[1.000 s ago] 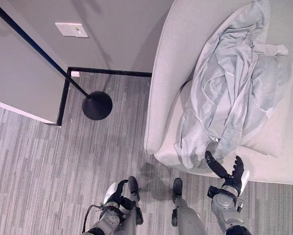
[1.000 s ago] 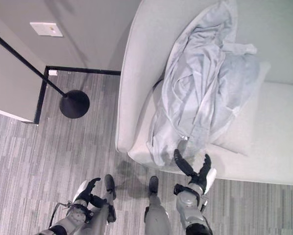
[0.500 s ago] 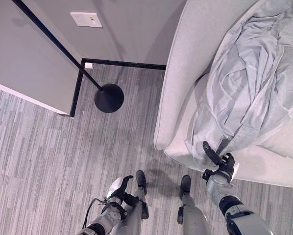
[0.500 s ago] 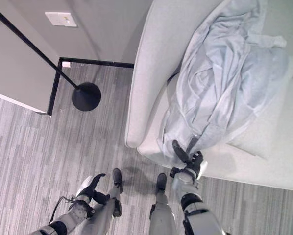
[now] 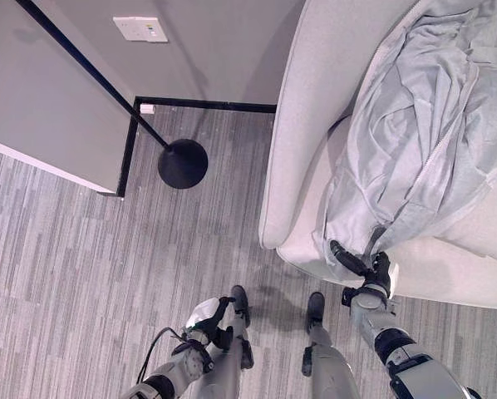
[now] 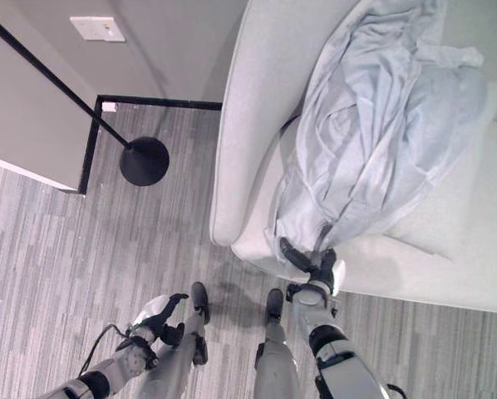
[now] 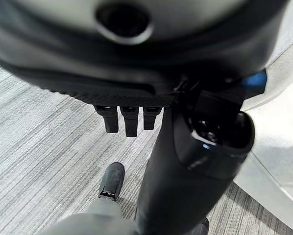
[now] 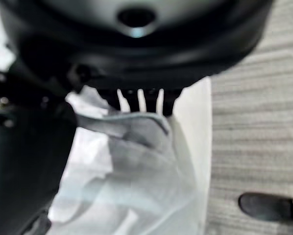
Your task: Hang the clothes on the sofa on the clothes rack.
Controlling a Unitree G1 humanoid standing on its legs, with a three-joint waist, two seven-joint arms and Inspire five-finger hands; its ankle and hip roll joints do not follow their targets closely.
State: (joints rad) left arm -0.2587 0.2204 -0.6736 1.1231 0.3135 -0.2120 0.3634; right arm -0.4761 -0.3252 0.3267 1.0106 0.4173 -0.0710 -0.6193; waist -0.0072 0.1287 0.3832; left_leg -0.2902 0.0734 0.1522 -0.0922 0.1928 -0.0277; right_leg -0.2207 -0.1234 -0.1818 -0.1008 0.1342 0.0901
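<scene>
The left hand (image 5: 218, 315) is held low with fingers loosely relaxed, well clear of the work. The right hand (image 5: 366, 272) is open at the lower hem of the grey garment (image 5: 423, 141). Beyond it the garment lies heaped on the sofa (image 5: 302, 125); the clothes rack (image 5: 183, 163) stands far off.

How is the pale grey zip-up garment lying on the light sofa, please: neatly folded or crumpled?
Crumpled. The pale grey zip-up garment lies in a rumpled heap over the light sofa, its lower edge at the seat front, where the right hand is open.
</scene>
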